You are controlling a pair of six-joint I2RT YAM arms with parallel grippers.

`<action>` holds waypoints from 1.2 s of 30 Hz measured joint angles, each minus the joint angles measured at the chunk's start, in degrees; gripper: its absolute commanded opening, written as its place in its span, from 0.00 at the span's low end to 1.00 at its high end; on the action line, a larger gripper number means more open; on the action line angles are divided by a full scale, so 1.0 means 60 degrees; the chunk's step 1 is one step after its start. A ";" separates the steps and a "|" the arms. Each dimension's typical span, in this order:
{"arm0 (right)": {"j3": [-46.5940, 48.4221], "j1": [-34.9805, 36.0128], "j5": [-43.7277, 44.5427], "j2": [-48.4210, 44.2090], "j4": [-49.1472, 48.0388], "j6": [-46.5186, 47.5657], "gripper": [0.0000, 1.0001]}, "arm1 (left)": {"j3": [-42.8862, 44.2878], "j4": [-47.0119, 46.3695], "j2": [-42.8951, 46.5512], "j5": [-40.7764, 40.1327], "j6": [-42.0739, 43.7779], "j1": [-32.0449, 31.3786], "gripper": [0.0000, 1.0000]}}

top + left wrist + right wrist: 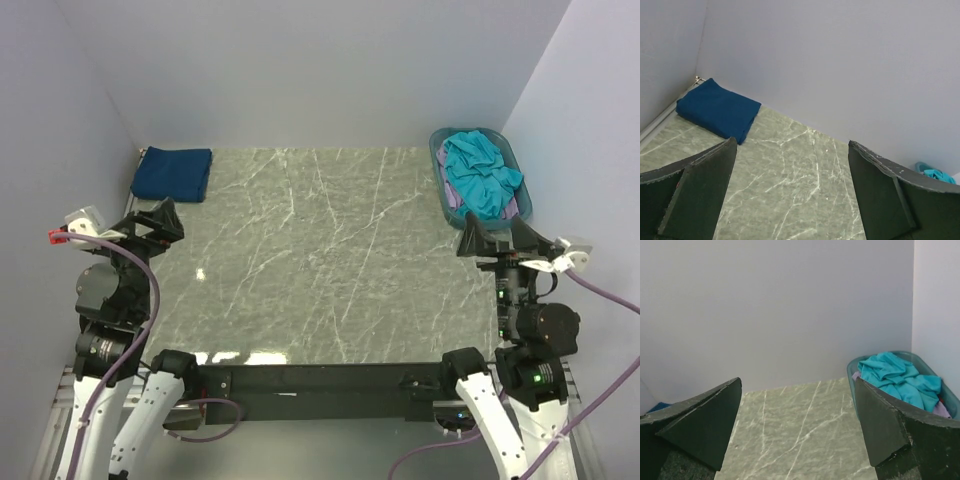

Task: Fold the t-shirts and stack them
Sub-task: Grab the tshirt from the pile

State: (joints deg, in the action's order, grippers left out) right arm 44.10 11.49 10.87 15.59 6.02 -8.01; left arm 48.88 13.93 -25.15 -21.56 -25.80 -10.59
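Observation:
A folded navy t-shirt lies flat in the far left corner of the marble table, also seen in the left wrist view. A crumpled teal t-shirt fills the laundry basket at the far right, with a bit of lavender cloth under it. My left gripper hovers open near the table's left edge, short of the navy shirt, with nothing between its fingers. My right gripper stands open just in front of the basket, empty.
The teal-blue plastic basket sits against the right wall in the far corner. Grey walls close in the table on the left, back and right. Green marble tabletop stretches between the two arms.

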 measured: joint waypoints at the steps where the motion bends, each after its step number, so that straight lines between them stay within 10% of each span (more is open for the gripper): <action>1: 0.0004 0.0000 0.0004 0.0117 0.0000 -0.0011 1.00 | -0.0040 -0.0022 -0.0015 0.0051 -0.0011 0.0000 0.99; 12: 0.0692 0.0000 0.1093 0.2087 0.0321 -0.1166 1.00 | -0.1439 -0.0565 -0.0623 0.1253 -0.0867 0.0000 0.99; 23: 0.3661 -0.0397 0.2011 0.8091 0.0867 -0.2353 0.99 | -0.2080 -0.0532 -0.1293 0.1967 -0.1075 -0.0353 1.00; 36: 0.7938 -0.3636 -0.0291 1.4910 0.1370 -0.3493 0.80 | -0.2080 -0.0572 -0.1315 0.2142 -0.1096 -0.0404 0.99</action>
State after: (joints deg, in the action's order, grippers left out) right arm 91.72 -10.33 9.13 105.06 14.24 -28.97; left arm 36.40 10.50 -33.04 -8.71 -32.38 -13.02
